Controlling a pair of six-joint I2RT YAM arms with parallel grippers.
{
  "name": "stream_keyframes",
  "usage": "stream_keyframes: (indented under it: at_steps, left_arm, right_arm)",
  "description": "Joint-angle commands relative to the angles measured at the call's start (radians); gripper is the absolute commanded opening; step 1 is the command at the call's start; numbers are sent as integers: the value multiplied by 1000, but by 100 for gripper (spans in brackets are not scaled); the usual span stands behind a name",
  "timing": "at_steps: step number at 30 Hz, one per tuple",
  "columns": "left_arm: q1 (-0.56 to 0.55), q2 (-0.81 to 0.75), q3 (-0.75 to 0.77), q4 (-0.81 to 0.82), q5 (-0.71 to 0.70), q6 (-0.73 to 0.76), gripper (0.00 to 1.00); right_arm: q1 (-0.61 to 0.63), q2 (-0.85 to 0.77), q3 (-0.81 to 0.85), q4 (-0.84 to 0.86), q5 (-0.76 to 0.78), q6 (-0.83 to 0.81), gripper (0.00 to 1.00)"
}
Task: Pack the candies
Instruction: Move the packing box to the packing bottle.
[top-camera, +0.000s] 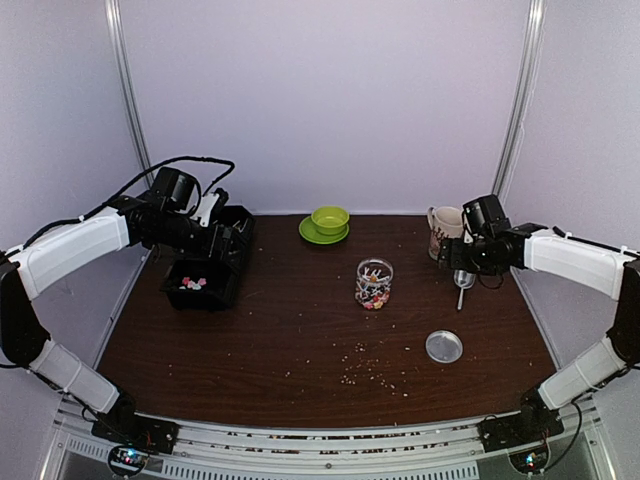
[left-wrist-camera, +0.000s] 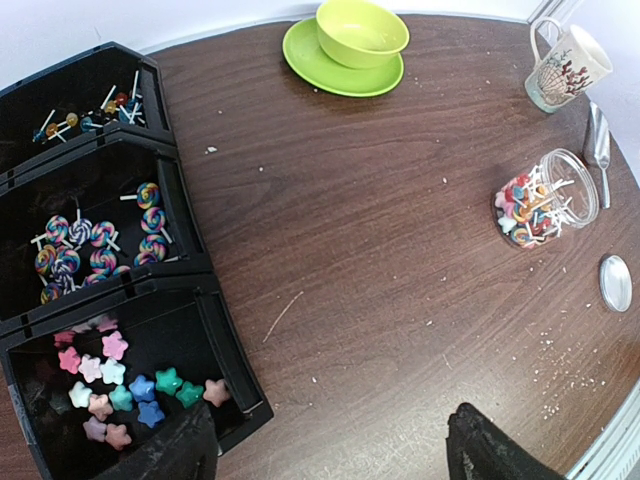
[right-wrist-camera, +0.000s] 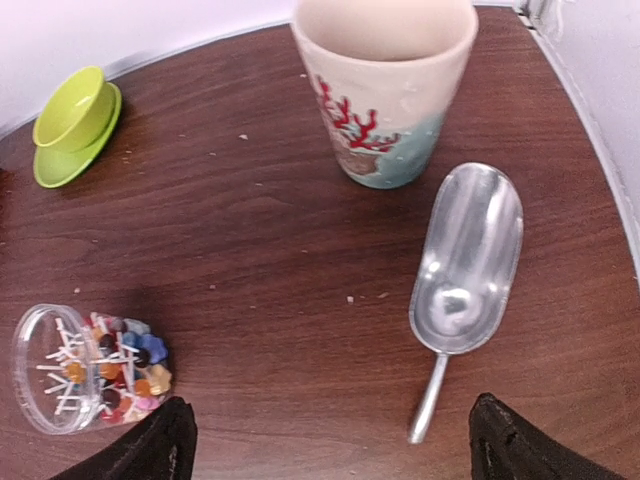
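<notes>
Left gripper (left-wrist-camera: 335, 455): fingers wide apart, nothing between them, hanging above the black bin rack (left-wrist-camera: 190, 190) at the left back of the table (top-camera: 280, 330).

Rack has three compartments in a row:
- far one: small stick lollipops (left-wrist-camera: 85, 108)
- middle: swirl lollipops (left-wrist-camera: 95, 245)
- nearest the wrist camera: star-shaped candies (left-wrist-camera: 120, 385) in pink, blue, green and white, loose on the bottom, roughly one layer

Jar (top-camera: 374, 284): clear, upright, mid-table, lid off. Partly filled with more mixed candies, white lollipop sticks poking up through them. Lid (top-camera: 443, 346) lies flat on the table, apart from the jar, toward the right arm's base.

Right gripper (right-wrist-camera: 335, 450): fingers spread wide, holding nothing. Metal scoop (right-wrist-camera: 465, 265) lies on the table just ahead of it, hollow side up and empty. Its handle points back into the gap between the fingers and touches neither.

Mug (right-wrist-camera: 385, 90) with coral print stands upright just beyond the scoop; can't see its bottom, so contents unknown.

Green bowl (left-wrist-camera: 362, 30) sits on a green plate (left-wrist-camera: 305, 60) at back centre, bowl empty.

Pale crumbs (top-camera: 375, 372) scattered on the table, mostly toward the front.
</notes>
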Motion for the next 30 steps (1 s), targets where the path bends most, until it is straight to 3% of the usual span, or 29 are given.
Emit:
stream_keyframes:
  at_steps: [1,7,16,30]
  left_arm:
    - [-3,8,5,27,4,13,82]
    - [-5,3,4,27,3,13,83]
    - [-5,5,6,25,-4,18,83]
    - [-4,11,9,24,-4,23,83]
  right_arm:
    - [10,-24,2,116,-184,19,96]
    - [25,75,54,244,-391,86,100]
    - [42,315,173,433,-580,263,94]
    - [107,500,217,551,-684,356,88]
